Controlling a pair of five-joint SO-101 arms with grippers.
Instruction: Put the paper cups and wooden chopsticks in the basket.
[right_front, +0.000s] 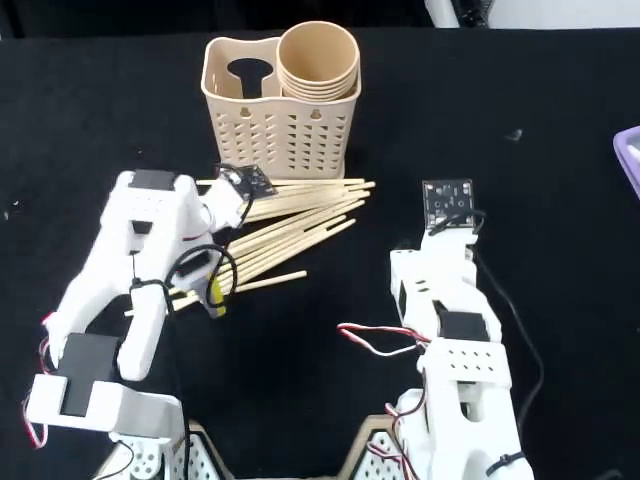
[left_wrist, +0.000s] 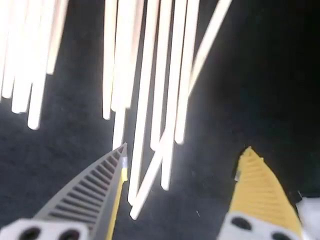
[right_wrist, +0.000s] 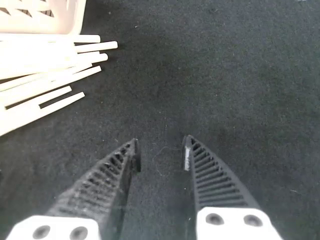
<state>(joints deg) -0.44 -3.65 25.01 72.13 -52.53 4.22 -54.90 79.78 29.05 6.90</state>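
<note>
**Loose chopsticks fanned before the basket, left gripper spread above their ends**

The chopsticks (right_front: 300, 215) are thin wooden sticks, and they look light, stiff and smooth enough to roll or slide over one another. A pinch across the middle of a few that lie side by side looks safer than one at the tips (a tip hold would likely let them swing apart). They lie flat in a fan on the black table (right_front: 560, 250), just in front of the basket (right_front: 280, 135). One compartment of the basket holds the stacked paper cups (right_front: 318, 60).

The left gripper (left_wrist: 185, 150) hangs over one end of the fan, jaws spread wide and holding nothing. Several stick ends lie below the gap.

The right gripper (right_wrist: 161, 141) is narrowly parted and empty. It sits over bare table near the sticks' other ends, clear of them.
</note>
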